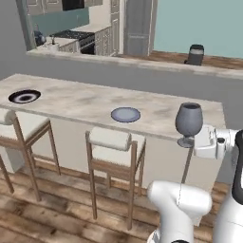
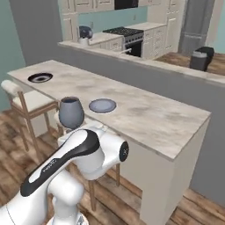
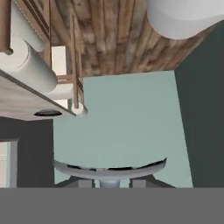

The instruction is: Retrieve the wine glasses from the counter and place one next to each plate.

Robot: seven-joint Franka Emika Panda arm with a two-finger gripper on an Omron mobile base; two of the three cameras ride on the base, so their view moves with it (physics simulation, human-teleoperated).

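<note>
Nearest the base cameras, the robot's white arm rises with its dark-banded link in the foreground of the right base view. Its claw (image 1: 195,142) is closed most of the way on the stem of a wine glass (image 1: 189,121), just above the foot. The glass is upright and lifted off any surface, held in front of the near edge of the marbled worktop (image 1: 90,102). In the hand view the round foot (image 3: 109,169) sits immediately above the finger tips.

Handling judgement: the glass is light, rigid and fragile, with a smooth, slippery surface. The short stem is the correct grip point; it fits between the fingers and leaves the bowl free. The bowl makes it top-heavy above the grip, so tilting or a quick swing could let it pivot or slip.

A pale blue-grey plate (image 1: 126,114) lies flat mid-worktop, well left of the glass in the left base view. A dark-rimmed plate (image 1: 24,96) lies near the far left end. Two cushioned wooden bar stools (image 1: 113,159) stand below the overhang; keep the glass above them. Set the foot down flat beside a plate, then release.
</note>
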